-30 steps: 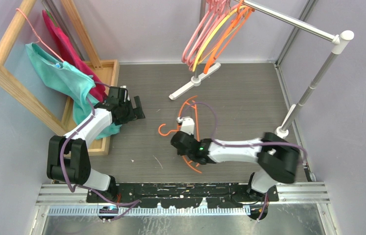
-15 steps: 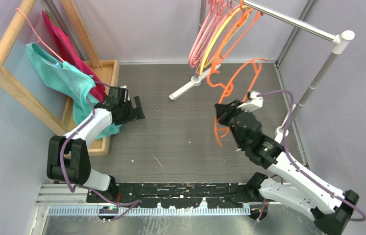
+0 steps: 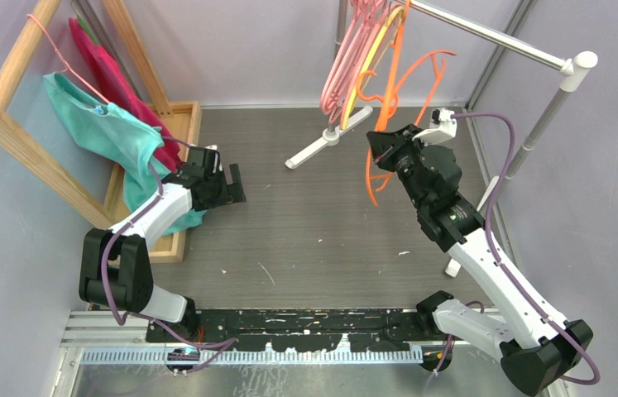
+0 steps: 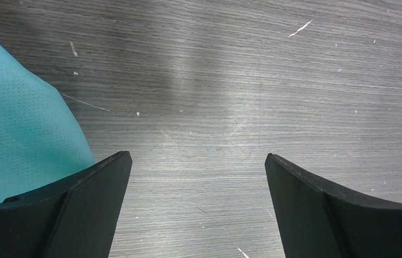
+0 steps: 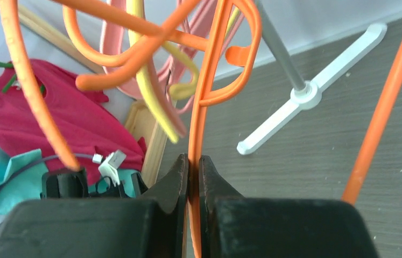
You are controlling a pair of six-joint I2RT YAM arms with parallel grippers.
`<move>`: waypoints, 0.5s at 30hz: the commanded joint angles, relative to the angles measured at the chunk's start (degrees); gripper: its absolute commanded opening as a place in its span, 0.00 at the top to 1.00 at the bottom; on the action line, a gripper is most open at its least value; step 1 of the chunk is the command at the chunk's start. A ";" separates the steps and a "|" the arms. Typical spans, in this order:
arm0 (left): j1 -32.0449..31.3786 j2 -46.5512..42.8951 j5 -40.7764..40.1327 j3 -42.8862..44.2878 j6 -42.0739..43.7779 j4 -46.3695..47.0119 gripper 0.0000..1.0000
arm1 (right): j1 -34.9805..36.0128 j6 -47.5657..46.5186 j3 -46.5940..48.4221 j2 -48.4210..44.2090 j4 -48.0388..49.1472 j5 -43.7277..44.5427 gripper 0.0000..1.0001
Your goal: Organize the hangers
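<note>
- While clenched on one orange hanger (image 3: 370, 175), right end effector (image 5: 193, 164) raised just beside the rail (image 3: 487, 35), apparently not yet hooked over it.
- Hanging from that rail already: pink, yellow and orange hangers (image 3: 340, 74).
- Well left of the rail: left end effector (image 4: 198, 161), released, holding nothing.

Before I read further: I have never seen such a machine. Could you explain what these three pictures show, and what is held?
These are two robot arms, left and right, bolted at a table's near edge. One picture looks down from above; the other two come from a camera on each wrist. The left gripper is open and empty over the grey table, beside a teal cloth. The right gripper is shut on a thin orange hanger, raised near a metal rail where pink, yellow and orange hangers hang. On the table stands the rail's white foot.
</note>
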 commanded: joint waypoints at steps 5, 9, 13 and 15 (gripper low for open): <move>-0.20 0.64 0.17 0.27 0.83 2.41 0.02 | -0.15 2.33 -4.96 -1.40 1.95 -7.64 0.99; -0.20 0.97 -0.23 0.26 0.81 2.35 0.02 | -0.15 2.23 -7.64 -2.70 0.64 -9.33 0.99; -0.22 1.10 -0.71 0.35 1.01 2.12 0.02 | -0.07 2.28 -10.76 -3.75 -0.36 -12.62 0.99; -0.20 1.08 -0.89 0.45 1.03 1.88 0.02 | -0.06 2.01 -12.47 -4.10 -1.08 -15.48 0.99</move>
